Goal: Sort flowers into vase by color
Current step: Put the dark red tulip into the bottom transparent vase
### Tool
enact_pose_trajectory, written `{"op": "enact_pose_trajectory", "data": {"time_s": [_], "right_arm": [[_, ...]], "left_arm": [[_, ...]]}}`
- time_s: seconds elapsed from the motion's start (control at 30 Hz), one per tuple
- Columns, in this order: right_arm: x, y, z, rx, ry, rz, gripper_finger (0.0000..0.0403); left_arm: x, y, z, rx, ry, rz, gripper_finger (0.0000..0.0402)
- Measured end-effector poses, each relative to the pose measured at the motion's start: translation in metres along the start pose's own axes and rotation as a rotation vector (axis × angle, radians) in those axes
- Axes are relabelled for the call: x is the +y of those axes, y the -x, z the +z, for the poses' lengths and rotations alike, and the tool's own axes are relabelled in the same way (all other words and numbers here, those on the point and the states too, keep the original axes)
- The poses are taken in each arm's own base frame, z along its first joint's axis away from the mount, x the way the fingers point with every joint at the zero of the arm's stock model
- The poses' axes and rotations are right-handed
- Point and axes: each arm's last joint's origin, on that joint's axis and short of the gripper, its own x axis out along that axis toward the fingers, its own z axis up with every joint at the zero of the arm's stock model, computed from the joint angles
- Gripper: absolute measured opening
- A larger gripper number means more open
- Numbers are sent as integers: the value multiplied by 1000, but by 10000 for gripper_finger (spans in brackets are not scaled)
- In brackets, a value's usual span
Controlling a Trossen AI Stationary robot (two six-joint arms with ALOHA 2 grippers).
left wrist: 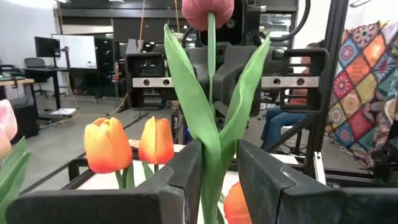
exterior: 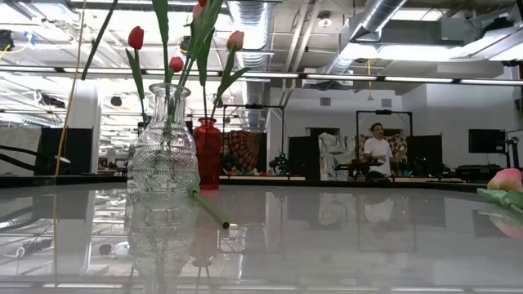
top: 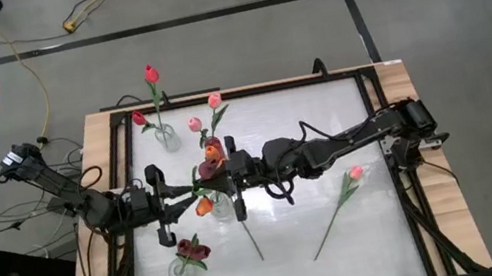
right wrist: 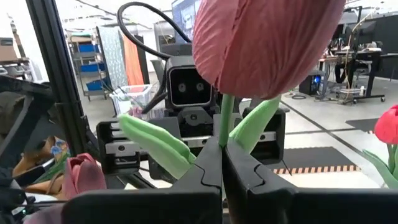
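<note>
1. Nearest the low camera stands a clear ribbed glass vase (exterior: 163, 151), bulbous below a narrow neck, holding thin green stems topped by orange tulips; its shape mirrors in the glossy white table (exterior: 343, 237).
2. A loose green stem (exterior: 211, 209) lies on the table just beside that vase, and a red vase (exterior: 207, 153) stands behind it.
3. Beyond the table is an open workshop with bare ceiling ducts, strip lights and a person (exterior: 377, 152) standing far back.
4. From above, a pale wooden frame rims the table, grey floor around it; a pink tulip (top: 341, 198) lies flat, well apart on the right side.
5. The right gripper (right wrist: 221, 163) is clamped tight on the thin stem of a dusty-pink tulip (right wrist: 264, 43), bud upright above the fingers, at table centre.
6. The left gripper (left wrist: 219, 163) faces it, its fingers standing narrowly apart around the same flower's stem and broad smooth leaves.
7. Orange tulips (left wrist: 129, 144) stand just beside that gripper.
</note>
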Motion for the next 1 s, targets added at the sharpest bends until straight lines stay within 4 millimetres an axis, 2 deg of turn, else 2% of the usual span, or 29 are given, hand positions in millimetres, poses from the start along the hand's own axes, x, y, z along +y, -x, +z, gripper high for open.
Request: {"op": "enact_pose_trajectory", "data": {"time_s": [0.73, 1.0], "right_arm": [[-1, 0, -4, 32, -68, -5, 25], [-3, -8, -16, 30, -119, 7, 25]], "left_arm": [[0, 0, -9, 71, 55, 19, 86], [0, 1, -13, 101, 87, -3, 86]]}}
